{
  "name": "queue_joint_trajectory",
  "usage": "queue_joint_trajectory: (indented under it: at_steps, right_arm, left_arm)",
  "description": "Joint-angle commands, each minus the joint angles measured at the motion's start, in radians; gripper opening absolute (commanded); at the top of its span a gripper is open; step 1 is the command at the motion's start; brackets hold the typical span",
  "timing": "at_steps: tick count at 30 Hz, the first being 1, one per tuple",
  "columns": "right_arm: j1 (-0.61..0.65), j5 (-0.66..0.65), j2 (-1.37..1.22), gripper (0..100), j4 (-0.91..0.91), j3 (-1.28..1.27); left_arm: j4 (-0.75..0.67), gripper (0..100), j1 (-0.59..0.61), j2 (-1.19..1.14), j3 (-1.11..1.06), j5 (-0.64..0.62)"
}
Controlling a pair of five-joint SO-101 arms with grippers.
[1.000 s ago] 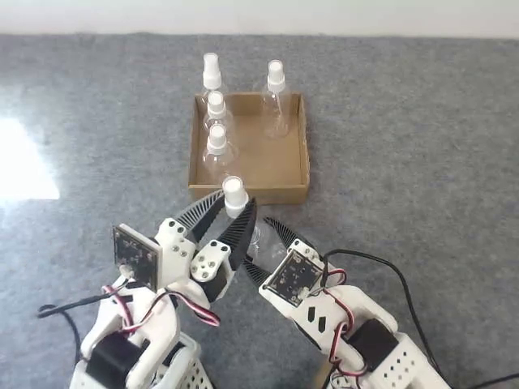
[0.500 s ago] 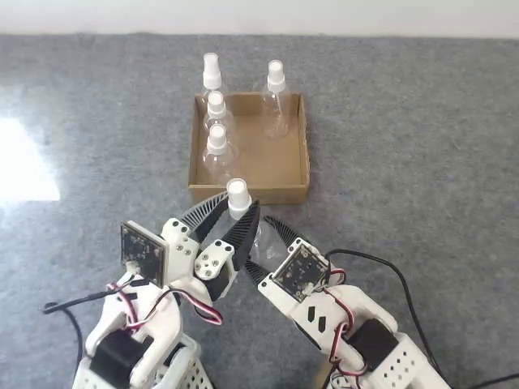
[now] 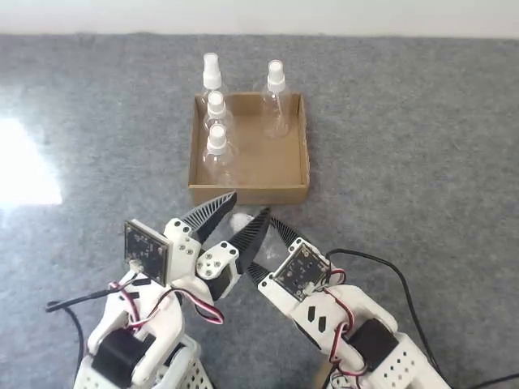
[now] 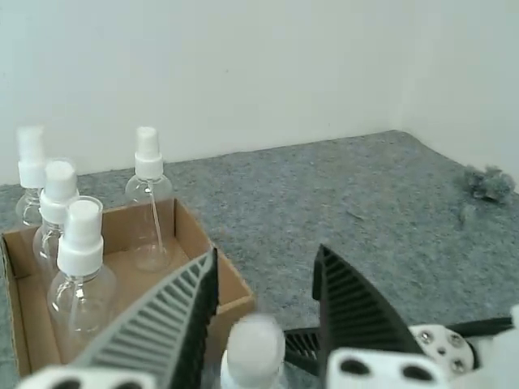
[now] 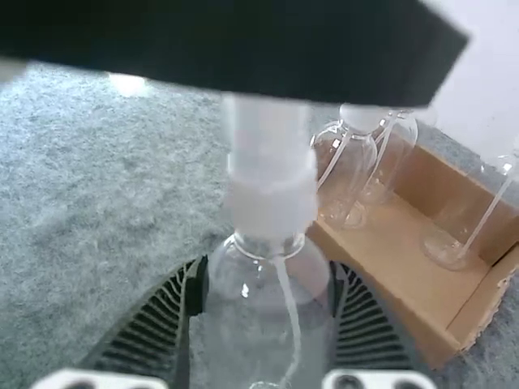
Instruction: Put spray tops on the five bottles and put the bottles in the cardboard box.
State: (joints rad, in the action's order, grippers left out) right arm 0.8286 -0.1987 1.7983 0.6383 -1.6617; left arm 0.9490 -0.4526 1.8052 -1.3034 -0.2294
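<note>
One clear bottle (image 5: pixel 263 300) with a white spray top (image 5: pixel 272 174) is held tilted, just outside the cardboard box (image 3: pixel 195 154). The right gripper (image 5: pixel 268 279) squeezes its body. The left gripper (image 4: pixel 266 255) is partly open around the top.

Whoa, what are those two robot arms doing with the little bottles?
They are putting spray tops on bottles and packing them in a box. The right pincer grips the last bottle tilted above the grey carpet, just in front of the cardboard box. A white spray top sits on it, and the left pincer is open on either side of that top, not squeezing it. Four other bottles with tops on stand at the box, at least three of them inside.
</note>
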Motion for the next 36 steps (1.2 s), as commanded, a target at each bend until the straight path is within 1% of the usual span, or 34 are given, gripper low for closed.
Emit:
queue_joint_trajectory:
  at_steps: [1, 9, 14, 18, 22, 25, 28, 32, 36]
  right_arm:
    - [0.004, 0.008, 0.016, 8.7, -0.033, -0.021]
    - [0.005, 0.008, 0.016, 8.7, -0.033, -0.021]
    - [0.005, 0.005, 0.016, 8.7, -0.033, -0.021]
    - [0.005, 0.002, 0.016, 8.7, -0.033, -0.021]
    - [0.005, 0.000, 0.016, 8.7, -0.033, -0.021]
    - [0.004, 0.000, 0.016, 8.7, -0.033, -0.021]
    - [-0.021, 0.003, 0.016, 8.7, -0.033, -0.011]
    - [-0.064, 0.008, 0.018, 8.9, -0.033, 0.011]
    - [-0.065, 0.008, 0.018, 9.1, -0.033, 0.037]
  left_arm:
    - [0.017, 18, -0.006, 0.015, 0.016, 0.005]
    - [0.025, 18, 0.000, 0.015, 0.061, 0.006]
    - [0.025, 18, 0.115, 0.015, 0.116, 0.003]
    - [0.025, 18, 0.209, 0.015, 0.134, -0.046]
    - [0.026, 18, 0.338, 0.015, 0.136, -0.091]
    - [0.029, 18, 0.388, 0.015, 0.125, -0.126]
    - [0.020, 18, 0.388, 0.015, 0.079, -0.127]
    - [-0.060, 18, 0.356, 0.015, -0.012, -0.126]
    - [-0.129, 18, 0.313, 0.015, -0.073, -0.124]
